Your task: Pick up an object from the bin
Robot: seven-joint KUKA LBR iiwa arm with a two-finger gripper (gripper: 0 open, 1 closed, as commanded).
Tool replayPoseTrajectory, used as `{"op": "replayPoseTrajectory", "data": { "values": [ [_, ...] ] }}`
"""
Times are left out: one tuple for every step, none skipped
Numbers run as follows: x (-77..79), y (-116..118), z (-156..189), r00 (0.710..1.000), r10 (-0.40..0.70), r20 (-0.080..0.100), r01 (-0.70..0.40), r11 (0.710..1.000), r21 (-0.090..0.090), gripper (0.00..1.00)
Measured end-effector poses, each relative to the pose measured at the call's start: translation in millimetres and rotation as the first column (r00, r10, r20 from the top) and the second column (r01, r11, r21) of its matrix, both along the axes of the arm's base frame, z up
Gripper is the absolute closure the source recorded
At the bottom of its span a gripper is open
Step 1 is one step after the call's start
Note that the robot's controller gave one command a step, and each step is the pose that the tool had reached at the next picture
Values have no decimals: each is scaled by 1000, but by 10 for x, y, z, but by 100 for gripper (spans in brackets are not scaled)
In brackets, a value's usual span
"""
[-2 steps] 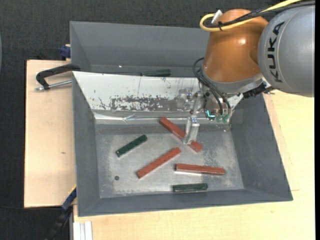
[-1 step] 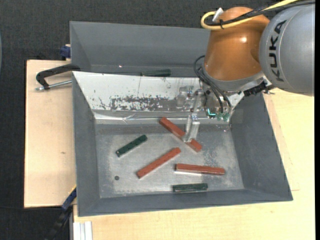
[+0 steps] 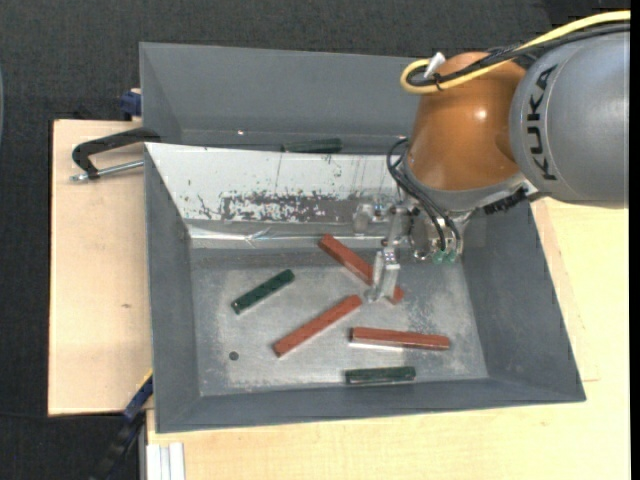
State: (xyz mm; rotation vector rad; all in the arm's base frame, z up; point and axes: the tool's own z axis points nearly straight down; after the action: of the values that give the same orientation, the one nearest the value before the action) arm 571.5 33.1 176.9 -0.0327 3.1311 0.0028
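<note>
Tool [image 3: 385, 276] points straight down over a red-brown bar [image 3: 345, 255]; open or closed, cannot tell.

I see the bin [image 3: 168, 288] as dull grey metal, its back wall scratched; the long red stick [image 3: 316, 326] looks matt.

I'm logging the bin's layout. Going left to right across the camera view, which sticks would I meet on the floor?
Green stick → long slanted red stick → level red stick.

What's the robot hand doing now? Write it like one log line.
hand: over upper red stick | place: bin middle | nearest other: long red stick
</note>
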Motion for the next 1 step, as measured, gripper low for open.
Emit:
{"op": "replayPoseTrajectory", "data": {
  "values": [
    [-140,-94,-692,1000,-2,-5,2,1000,-1,0]
  ]
}}
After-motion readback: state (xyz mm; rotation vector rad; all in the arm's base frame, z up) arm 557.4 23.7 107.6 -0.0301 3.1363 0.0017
